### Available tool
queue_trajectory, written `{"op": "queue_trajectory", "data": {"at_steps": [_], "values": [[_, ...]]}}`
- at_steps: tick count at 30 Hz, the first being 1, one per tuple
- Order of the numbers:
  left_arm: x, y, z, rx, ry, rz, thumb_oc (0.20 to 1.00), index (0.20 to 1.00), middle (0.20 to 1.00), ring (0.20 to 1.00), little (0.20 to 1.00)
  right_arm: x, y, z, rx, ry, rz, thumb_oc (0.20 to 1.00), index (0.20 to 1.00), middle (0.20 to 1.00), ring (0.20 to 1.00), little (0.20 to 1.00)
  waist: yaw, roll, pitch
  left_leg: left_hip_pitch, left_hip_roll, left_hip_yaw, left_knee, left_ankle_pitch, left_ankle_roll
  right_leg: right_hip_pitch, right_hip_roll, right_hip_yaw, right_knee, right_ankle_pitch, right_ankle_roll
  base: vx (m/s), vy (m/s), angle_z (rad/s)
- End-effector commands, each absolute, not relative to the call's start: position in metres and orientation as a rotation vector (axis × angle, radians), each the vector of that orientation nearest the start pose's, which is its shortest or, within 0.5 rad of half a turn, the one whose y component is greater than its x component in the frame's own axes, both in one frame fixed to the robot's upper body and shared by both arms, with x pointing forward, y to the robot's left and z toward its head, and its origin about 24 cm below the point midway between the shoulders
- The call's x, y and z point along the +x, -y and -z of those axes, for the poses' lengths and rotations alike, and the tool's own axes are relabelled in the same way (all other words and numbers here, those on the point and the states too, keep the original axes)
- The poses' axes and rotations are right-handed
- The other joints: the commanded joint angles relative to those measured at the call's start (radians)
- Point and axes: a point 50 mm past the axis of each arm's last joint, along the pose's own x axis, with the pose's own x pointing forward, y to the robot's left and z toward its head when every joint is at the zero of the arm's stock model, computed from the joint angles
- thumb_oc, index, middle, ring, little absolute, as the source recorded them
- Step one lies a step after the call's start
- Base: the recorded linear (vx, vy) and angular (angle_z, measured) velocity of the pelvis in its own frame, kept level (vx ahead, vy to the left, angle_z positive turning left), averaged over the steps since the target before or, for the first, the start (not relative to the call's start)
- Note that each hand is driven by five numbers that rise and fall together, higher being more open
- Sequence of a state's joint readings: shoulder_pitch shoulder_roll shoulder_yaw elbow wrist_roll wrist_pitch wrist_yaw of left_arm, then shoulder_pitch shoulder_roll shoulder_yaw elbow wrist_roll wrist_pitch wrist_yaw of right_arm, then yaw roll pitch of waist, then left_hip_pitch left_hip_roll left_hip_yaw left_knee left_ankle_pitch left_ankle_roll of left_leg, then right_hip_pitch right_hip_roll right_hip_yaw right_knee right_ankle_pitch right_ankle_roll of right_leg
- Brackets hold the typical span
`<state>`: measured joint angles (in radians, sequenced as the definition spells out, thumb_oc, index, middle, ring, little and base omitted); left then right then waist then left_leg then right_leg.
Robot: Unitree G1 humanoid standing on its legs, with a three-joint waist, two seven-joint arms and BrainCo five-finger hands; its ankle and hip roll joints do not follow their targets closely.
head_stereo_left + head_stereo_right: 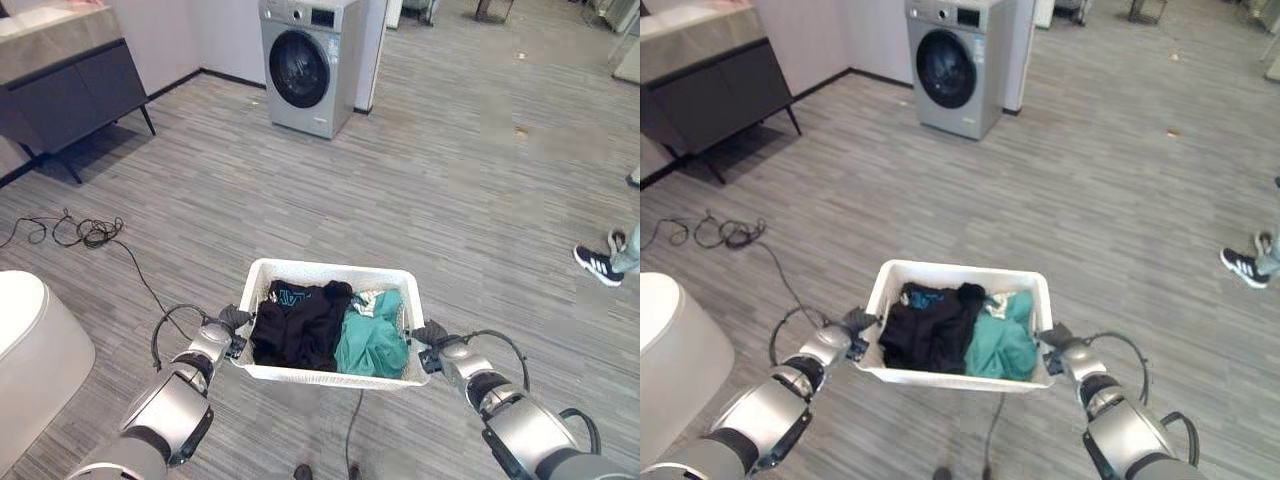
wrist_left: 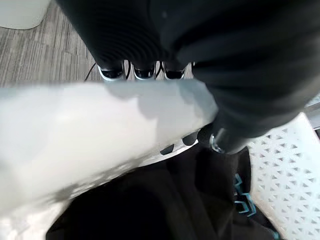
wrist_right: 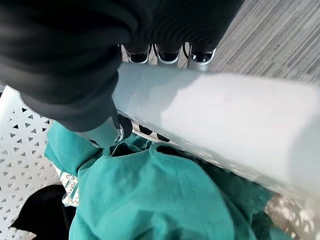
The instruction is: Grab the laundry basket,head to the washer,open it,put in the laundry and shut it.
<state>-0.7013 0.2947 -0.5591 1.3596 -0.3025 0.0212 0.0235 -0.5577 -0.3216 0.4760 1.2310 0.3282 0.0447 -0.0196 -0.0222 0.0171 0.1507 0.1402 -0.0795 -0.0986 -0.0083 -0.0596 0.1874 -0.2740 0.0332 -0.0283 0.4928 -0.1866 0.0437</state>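
A white plastic basket [image 1: 330, 372], rectangular with rounded corners and walls pierced by a small lattice of holes, sits in the lower middle of the head views, carried off the floor between the two arms. The left hand [image 1: 232, 322] grips the basket's left end: in its wrist view the fingers [image 2: 143, 73] curl down over the outside of the smooth, thick rim while the thumb hooks over the inner side, so the rim is clamped between them. The right hand [image 1: 430, 335] holds the opposite end the same way, fingers [image 3: 168, 55] outside the rim and thumb inside against the perforated wall. Inside lie soft, crumpled clothes: a black garment [image 1: 300, 322] with a bit of teal print fills the left half, and a teal green garment [image 1: 372, 335] is bunched in the right half, with a scrap of pale patterned cloth [image 1: 365, 299] at its top edge. The washer [image 1: 310, 62], a boxy silver-grey front loader with a round dark glass door that is closed, stands at the top centre, well apart from the basket. The floor [image 1: 450, 170] is grey striped plank. A dark cabinet [image 1: 70, 90] with a pale stone-like top stands on slim legs at the upper left, and a rounded white object [image 1: 30, 350] fills the lower left edge. A person's black and white shoe [image 1: 598, 265] shows at the right edge.
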Motion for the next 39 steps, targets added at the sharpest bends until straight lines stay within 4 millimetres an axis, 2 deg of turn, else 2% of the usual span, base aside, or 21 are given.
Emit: {"op": "queue_trajectory", "data": {"at_steps": [1, 2, 4, 6, 7, 11, 13, 14, 15, 16, 17, 18, 19, 22, 23, 26, 29, 32, 34, 37, 39], "values": [[0.330, -0.199, 0.027, 0.413, -0.626, 0.074, 0.200, 0.200, 0.200, 0.200, 0.200, 0.320, 0.193, 0.036, -0.266, -0.606, -0.099, 0.200, 0.200, 0.200, 0.200, 0.200, -0.021, -0.011, -0.074, -0.107, -0.030, 0.048, 0.080, 0.000, -0.133, 0.115, 0.020, 0.083, -0.241, 0.166, 0.065, 0.42, -0.036, 0.63], [0.332, -0.196, 0.025, 0.407, -0.613, 0.079, 0.200, 0.200, 0.200, 0.200, 0.200, 0.321, 0.194, 0.034, -0.271, -0.598, -0.095, 0.200, 0.200, 0.200, 0.200, 0.200, -0.054, -0.032, -0.056, -0.043, -0.042, 0.014, 0.066, -0.037, -0.145, 0.053, 0.006, 0.086, -0.434, 0.259, 0.088, 0.32, -0.041, 0.48], [0.332, -0.195, 0.025, 0.404, -0.609, 0.080, 0.200, 0.200, 0.200, 0.200, 0.200, 0.322, 0.194, 0.034, -0.279, -0.598, -0.095, 0.200, 0.200, 0.200, 0.200, 0.200, -0.061, -0.031, -0.050, -0.019, -0.035, 0.008, 0.065, -0.054, -0.151, 0.024, -0.015, 0.053, -0.489, 0.286, 0.097, 0.35, -0.072, 0.49], [0.329, -0.196, 0.028, 0.397, -0.622, 0.077, 0.200, 0.200, 0.200, 0.200, 0.200, 0.319, 0.194, 0.037, -0.286, -0.611, -0.100, 0.200, 0.200, 0.200, 0.200, 0.200, -0.068, -0.040, -0.051, 0.012, -0.033, 0.001, 0.064, -0.081, -0.159, 0.017, -0.030, 0.012, -0.495, 0.300, 0.103, 0.40, -0.117, 0.55], [0.326, -0.193, 0.033, 0.394, -0.637, 0.088, 0.200, 0.200, 0.200, 0.200, 0.200, 0.316, 0.199, 0.039, -0.292, -0.621, -0.093, 0.200, 0.200, 0.200, 0.200, 0.200, -0.079, -0.056, -0.083, 0.043, -0.034, -0.013, 0.070, -0.116, -0.162, 0.056, -0.022, 0.057, -0.494, 0.321, 0.077, 0.34, -0.101, 0.51], [0.319, -0.191, 0.041, 0.383, -0.668, 0.099, 0.200, 0.200, 0.200, 0.200, 0.200, 0.311, 0.208, 0.042, -0.305, -0.643, -0.086, 0.200, 0.200, 0.200, 0.200, 0.200, -0.106, -0.042, -0.116, 0.092, 0.005, -0.049, 0.113, -0.127, -0.190, 0.080, 0.011, 0.079, -0.452, 0.309, 0.050, 0.35, -0.125, 0.42], [0.313, -0.189, 0.048, 0.369, -0.692, 0.106, 0.200, 0.200, 0.200, 0.200, 0.200, 0.308, 0.211, 0.045, -0.324, -0.657, -0.095, 0.200, 0.200, 0.200, 0.200, 0.200, -0.122, -0.025, -0.135, 0.084, 0.024, -0.060, 0.207, -0.088, -0.225, 0.113, 0.032, 0.076, -0.442, 0.286, 0.029, 0.47, -0.187, -0.06], [0.312, -0.189, 0.050, 0.365, -0.698, 0.102, 0.200, 0.200, 0.200, 0.200, 0.200, 0.307, 0.212, 0.045, -0.331, -0.657, -0.094, 0.200, 0.200, 0.200, 0.200, 0.200, -0.125, -0.020, -0.139, 0.058, 0.031, -0.051, 0.284, -0.038, -0.248, 0.138, 0.037, 0.071, -0.446, 0.273, 0.020, 0.45, -0.237, 0.20], [0.312, -0.186, 0.049, 0.337, -0.696, 0.100, 0.200, 0.200, 0.200, 0.200, 0.200, 0.307, 0.213, 0.044, -0.337, -0.645, -0.095, 0.200, 0.200, 0.200, 0.200, 0.200, -0.121, -0.035, -0.124, -0.073, 0.022, -0.017, 0.567, 0.119, -0.323, 0.208, 0.027, 0.071, -0.462, 0.252, -0.004, 0.34, -0.193, 0.29], [0.312, -0.186, 0.049, 0.337, -0.695, 0.100, 0.200, 0.200, 0.200, 0.200, 0.200, 0.307, 0.213, 0.044, -0.337, -0.645, -0.095, 0.200, 0.200, 0.200, 0.200, 0.200, -0.121, -0.034, -0.124, -0.076, 0.023, -0.018, 0.572, 0.117, -0.323, 0.207, 0.028, 0.070, -0.462, 0.252, -0.004, 0.37, -0.273, 0.11], [0.316, -0.188, 0.045, 0.334, -0.679, 0.085, 0.200, 0.200, 0.200, 0.200, 0.200, 0.308, 0.215, 0.043, -0.340, -0.645, -0.088, 0.200, 0.200, 0.200, 0.200, 0.200, -0.105, -0.055, -0.106, -0.137, 0.035, 0.056, 0.660, 0.124, -0.304, 0.245, 0.021, 0.078, -0.467, 0.238, -0.019, 0.27, -0.197, -0.01], [0.316, -0.188, 0.045, 0.328, -0.680, 0.085, 0.200, 0.200, 0.200, 0.200, 0.200, 0.308, 0.216, 0.043, -0.337, -0.646, -0.076, 0.200, 0.200, 0.200, 0.200, 0.200, -0.090, -0.071, -0.101, -0.219, 0.046, 0.120, 0.615, 0.096, -0.276, 0.277, 0.005, 0.082, -0.478, 0.221, -0.022, 0.27, -0.193, -0.04], [0.316, -0.187, 0.045, 0.327, -0.680, 0.086, 0.200, 0.200, 0.200, 0.200, 0.200, 0.308, 0.216, 0.043, -0.338, -0.646, -0.075, 0.200, 0.200, 0.200, 0.200, 0.200, -0.087, -0.066, -0.098, -0.218, 0.051, 0.122, 0.623, 0.089, -0.276, 0.280, 0.010, 0.084, -0.478, 0.220, -0.022, 0.20, -0.087, 0.03], [0.316, -0.187, 0.046, 0.338, -0.683, 0.085, 0.200, 0.200, 0.200, 0.200, 0.200, 0.307, 0.215, 0.044, -0.341, -0.647, -0.078, 0.200, 0.200, 0.200, 0.200, 0.200, -0.057, -0.069, -0.086, -0.312, 0.038, 0.170, 0.412, 0.016, -0.221, 0.323, 0.005, 0.102, -0.487, 0.191, -0.008, 0.24, -0.004, -0.12], [0.315, -0.188, 0.046, 0.336, -0.683, 0.081, 0.200, 0.200, 0.200, 0.200, 0.200, 0.307, 0.215, 0.044, -0.346, -0.645, -0.082, 0.200, 0.200, 0.200, 0.200, 0.200, -0.047, -0.063, -0.079, -0.319, 0.032, 0.159, 0.331, 0.026, -0.214, 0.338, 0.012, 0.110, -0.484, 0.183, -0.007, 0.31, 0.055, -0.03], [0.312, -0.194, 0.048, 0.334, -0.688, 0.068, 0.200, 0.200, 0.200, 0.200, 0.200, 0.306, 0.209, 0.046, -0.350, -0.638, -0.102, 0.200, 0.200, 0.200, 0.200, 0.200, -0.006, -0.034, -0.069, -0.343, 0.032, 0.073, 0.079, 0.141, -0.218, 0.407, 0.049, 0.160, -0.491, 0.144, -0.012, 0.33, 0.052, -0.49], [0.312, -0.197, 0.048, 0.336, -0.684, 0.066, 0.200, 0.200, 0.200, 0.200, 0.200, 0.305, 0.207, 0.047, -0.350, -0.638, -0.107, 0.200, 0.200, 0.200, 0.200, 0.200, 0.012, -0.018, -0.066, -0.378, 0.055, 0.113, -0.034, 0.191, -0.229, 0.457, 0.057, 0.197, -0.500, 0.112, -0.016, 0.29, 0.073, -0.71], [0.307, -0.204, 0.051, 0.323, -0.697, 0.040, 0.200, 0.200, 0.200, 0.200, 0.200, 0.302, 0.200, 0.052, -0.345, -0.658, -0.133, 0.200, 0.200, 0.200, 0.200, 0.200, 0.038, -0.001, -0.091, -0.363, 0.055, 0.116, 0.004, 0.232, -0.207, 0.510, 0.036, 0.238, -0.500, 0.068, -0.007, 0.42, 0.230, -0.49], [0.306, -0.205, 0.052, 0.323, -0.701, 0.040, 0.200, 0.200, 0.200, 0.200, 0.200, 0.300, 0.200, 0.054, -0.344, -0.664, -0.135, 0.200, 0.200, 0.200, 0.200, 0.200, 0.038, -0.004, -0.098, -0.362, 0.052, 0.117, 0.018, 0.226, -0.202, 0.511, 0.021, 0.244, -0.490, 0.060, -0.002, 0.31, 0.203, -0.43], [0.305, -0.207, 0.053, 0.334, -0.702, 0.045, 0.200, 0.200, 0.200, 0.200, 0.200, 0.295, 0.199, 0.059, -0.334, -0.679, -0.143, 0.200, 0.200, 0.200, 0.200, 0.200, 0.047, -0.018, -0.127, -0.373, 0.031, 0.133, 0.090, 0.168, -0.178, 0.507, -0.029, 0.263, -0.421, 0.039, 0.030, 0.42, 0.270, -0.33], [0.305, -0.213, 0.050, 0.347, -0.696, 0.032, 0.200, 0.200, 0.200, 0.200, 0.200, 0.295, 0.195, 0.059, -0.328, -0.674, -0.155, 0.200, 0.200, 0.200, 0.200, 0.200, 0.061, -0.035, -0.134, -0.354, 0.014, 0.160, 0.146, 0.098, -0.153, 0.456, -0.067, 0.252, -0.277, 0.089, 0.086, 0.42, 0.271, 0.02]]}}
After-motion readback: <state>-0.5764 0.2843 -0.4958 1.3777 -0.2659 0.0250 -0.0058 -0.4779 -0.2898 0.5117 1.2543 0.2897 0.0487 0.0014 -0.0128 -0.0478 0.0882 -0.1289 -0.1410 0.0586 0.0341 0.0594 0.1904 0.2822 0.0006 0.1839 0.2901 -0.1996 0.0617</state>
